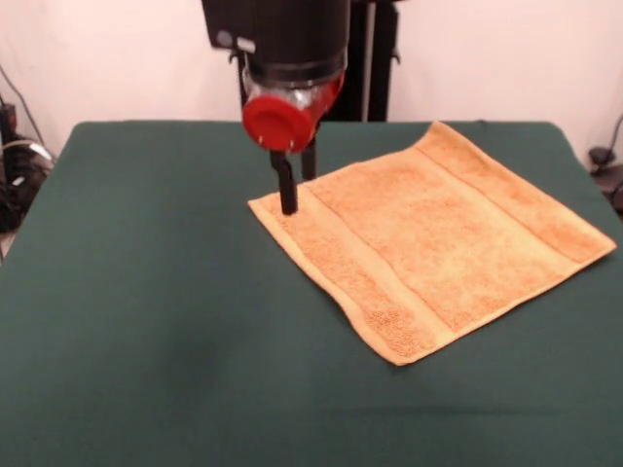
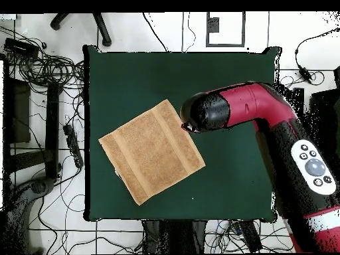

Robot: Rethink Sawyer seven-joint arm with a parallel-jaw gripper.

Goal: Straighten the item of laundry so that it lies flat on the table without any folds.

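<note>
The golden-orange towel (image 1: pixel 433 238) lies spread flat on the dark green table (image 1: pixel 146 292), right of centre, turned like a diamond, with woven bands near two opposite edges. My gripper (image 1: pixel 298 188) hangs straight down at the towel's left corner. Its two black fingers (image 1: pixel 286 193) stand a little apart, with the nearer tip hovering near the corner and the other just behind the towel's edge. In the overhead view the towel (image 2: pixel 151 151) sits left of centre on the table (image 2: pixel 226 80), and the arm's head (image 2: pixel 199 114) covers the fingers at the towel's upper right edge.
The red and black arm (image 2: pixel 279 126) reaches in over the table's right side in the overhead view. Cables and stands (image 2: pixel 40 99) lie on the floor beyond the table's left edge. Green cloth shows all round the towel.
</note>
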